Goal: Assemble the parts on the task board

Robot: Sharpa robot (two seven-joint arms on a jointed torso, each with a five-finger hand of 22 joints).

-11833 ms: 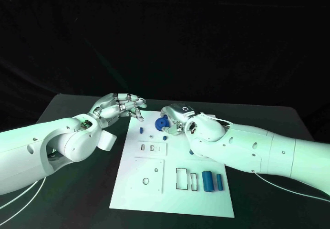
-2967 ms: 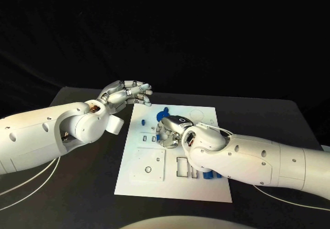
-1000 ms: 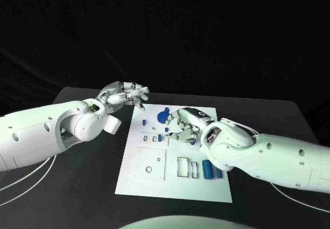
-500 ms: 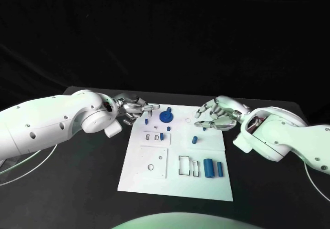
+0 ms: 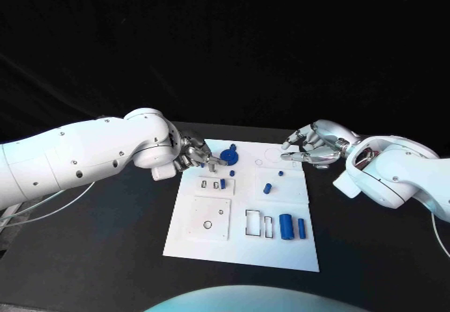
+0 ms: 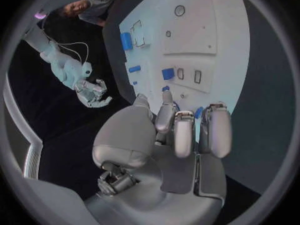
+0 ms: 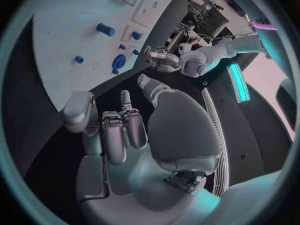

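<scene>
The white task board lies mid-table. On it a blue gear-like part stands near the far edge, with a small blue peg to its right. A blue cylinder lies loose in the middle, and two blue blocks sit at the near right. My left hand hangs at the board's far left edge beside the gear, fingers loosely curled, holding nothing. My right hand hovers over the far right corner, fingers apart and empty. The wrist views show each hand, left and right, empty above the board.
A small plate with slots holds a blue piece. A square plate with a round hole and empty rectangular slots lie on the near half. Black table surrounds the board on all sides.
My right hand has drawn back from the board's middle to its far right corner, leaving the blue cylinder lying there. My left hand has come down to the board's far left edge.
</scene>
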